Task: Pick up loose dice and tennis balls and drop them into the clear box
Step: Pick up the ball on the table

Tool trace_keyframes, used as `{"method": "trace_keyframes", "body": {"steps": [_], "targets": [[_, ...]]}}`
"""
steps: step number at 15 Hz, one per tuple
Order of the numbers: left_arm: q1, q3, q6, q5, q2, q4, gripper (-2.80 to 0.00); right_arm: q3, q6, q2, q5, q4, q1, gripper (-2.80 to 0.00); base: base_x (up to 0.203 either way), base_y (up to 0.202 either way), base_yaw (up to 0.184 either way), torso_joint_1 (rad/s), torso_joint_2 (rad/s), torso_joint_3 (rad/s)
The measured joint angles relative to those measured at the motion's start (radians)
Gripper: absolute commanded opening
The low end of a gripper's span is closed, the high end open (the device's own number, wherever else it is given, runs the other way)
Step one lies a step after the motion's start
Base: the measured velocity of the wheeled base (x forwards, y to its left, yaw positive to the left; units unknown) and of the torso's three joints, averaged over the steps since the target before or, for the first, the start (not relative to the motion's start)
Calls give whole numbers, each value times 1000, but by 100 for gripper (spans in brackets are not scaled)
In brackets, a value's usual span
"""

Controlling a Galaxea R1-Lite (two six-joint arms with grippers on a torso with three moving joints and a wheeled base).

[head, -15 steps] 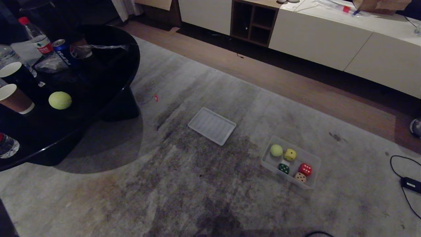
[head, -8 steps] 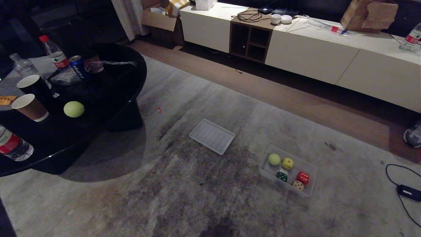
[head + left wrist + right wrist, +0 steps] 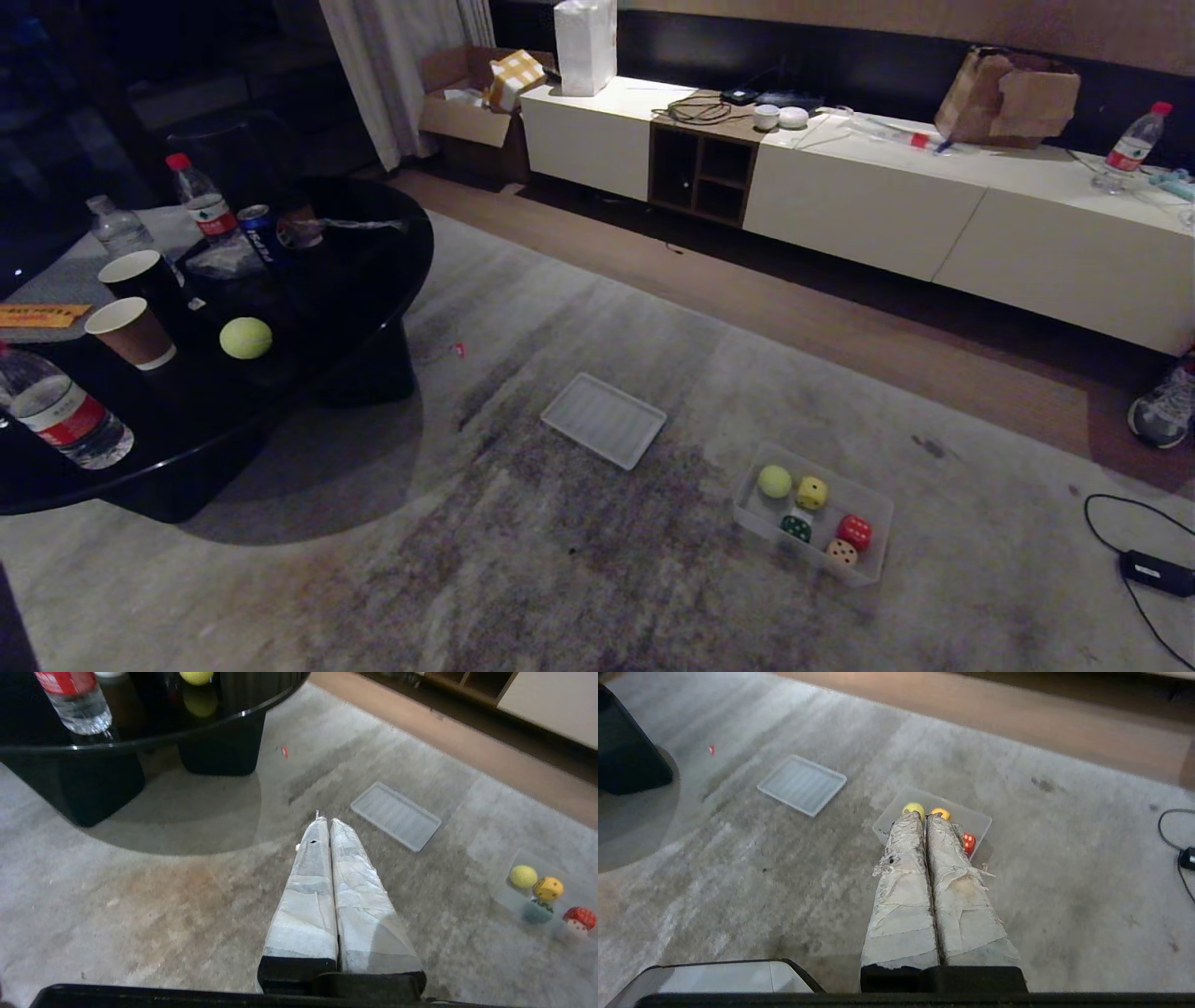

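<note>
The grey rug (image 3: 579,579) carries most of the scene, and the round black bench (image 3: 308,317) stands at its left edge. On the bench, among paper cups (image 3: 131,331), water bottles (image 3: 61,415) and a soda can (image 3: 259,233), sits the one tennis ball (image 3: 246,338) not yet put away, near the bench's front edge. The flat ribbed lid (image 3: 604,420) lies bare on the middle of the rug, and the clear box (image 3: 873,523) sits toward the rug's right side, holding the other tennis ball (image 3: 774,482), the yellow die (image 3: 811,492), the dark green die (image 3: 795,528), the red die (image 3: 854,532) and the tan die (image 3: 841,553). Neither arm shows from the head; each wrist view shows its gripper hanging above the rug with the taped fingers pressed together and nothing between them, the left gripper (image 3: 324,822) well short of the bench, the right gripper (image 3: 925,816) over the near wall of the box. The main risk lies on the bench: the ball is round on a glossy top, so a glancing finger would likely roll it off the edge or into the cups and bottles, knocking them over. The crowding leaves little room for an arm to come in. A gripper that reaches with its fingers not spread first would push the ball rather than take it. On the carry back, a loose hold could drop it on the rug, where it may roll away, or onto the lid instead of into the box.
</note>
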Motion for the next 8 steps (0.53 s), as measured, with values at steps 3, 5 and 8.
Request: {"method": "trace_keyframes", "body": {"steps": [3,5,8], "targets": [[0,0,-1,0,0,0,-280,0,0,0,0,-1,0,-280,0,0,0,3,1,205],[0,0,-2,0,0,0,-280,0,0,0,0,-1,0,-280,0,0,0,3,3,205],[0,0,2,0,0,0,-280,0,-1,0,0,0,0,-280,0,0,0,5,1,195]]}}
